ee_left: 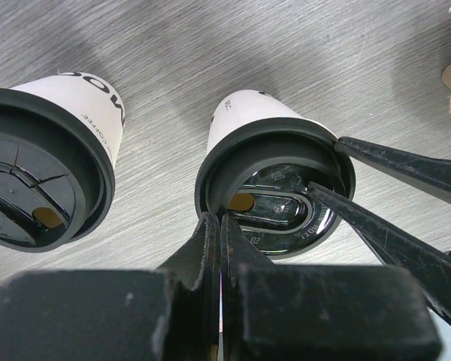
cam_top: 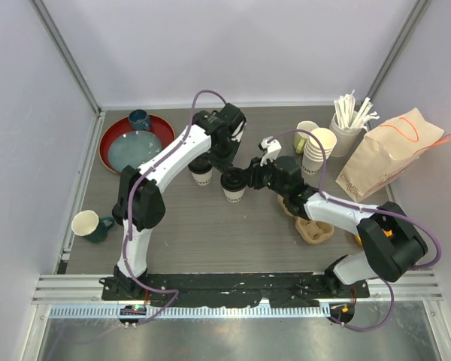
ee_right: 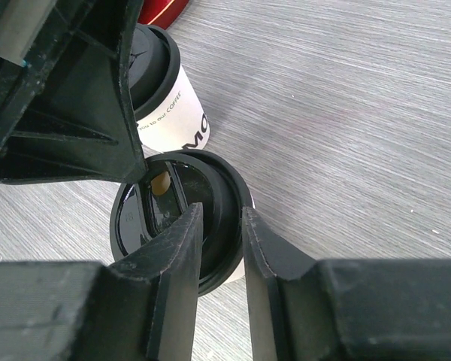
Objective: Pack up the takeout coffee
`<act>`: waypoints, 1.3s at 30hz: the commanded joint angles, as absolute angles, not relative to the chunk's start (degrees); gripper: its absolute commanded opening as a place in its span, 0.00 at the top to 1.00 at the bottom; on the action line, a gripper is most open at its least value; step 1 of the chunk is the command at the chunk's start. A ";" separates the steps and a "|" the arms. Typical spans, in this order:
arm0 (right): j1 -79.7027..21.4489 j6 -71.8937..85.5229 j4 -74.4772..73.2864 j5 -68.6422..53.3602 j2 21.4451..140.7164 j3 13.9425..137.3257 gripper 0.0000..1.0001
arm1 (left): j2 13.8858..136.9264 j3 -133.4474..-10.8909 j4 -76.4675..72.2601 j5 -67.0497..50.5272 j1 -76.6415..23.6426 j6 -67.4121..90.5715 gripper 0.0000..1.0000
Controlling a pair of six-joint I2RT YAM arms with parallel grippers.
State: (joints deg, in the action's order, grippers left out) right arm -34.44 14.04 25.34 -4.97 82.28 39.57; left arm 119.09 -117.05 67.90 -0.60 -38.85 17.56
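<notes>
Right wrist: tool [ee_right: 222, 248] pinches lidded cup's [ee_right: 182, 218] black rim.

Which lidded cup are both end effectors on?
The right lidded cup, nearer the cardboard carrier; the left lidded cup stands free beside it.

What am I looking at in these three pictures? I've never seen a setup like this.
Two robot arms are bolted at the near edge of a grey table. One picture looks down from above. The other two come from a camera on each wrist. Two lidded coffee cups stand mid-table, the left-hand cup and the right-hand cup. The right end effector pinches the rim of the right-hand cup's lid. The left end effector, fingers together, rests its tip on that same lid. Around them are a cardboard carrier, a paper bag, a stack of bare cups and a red tray.
</notes>
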 commanded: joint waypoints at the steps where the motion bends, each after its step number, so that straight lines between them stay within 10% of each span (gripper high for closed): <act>1: -34.63 13.62 17.49 -2.55 84.02 34.82 0.70 | 118.30 -114.44 66.36 -3.69 -38.94 17.93 1.00; 39: -35.42 16.96 22.06 -0.97 83.23 26.98 0.80 | 116.46 -84.90 47.64 -4.57 -35.24 17.14 1.00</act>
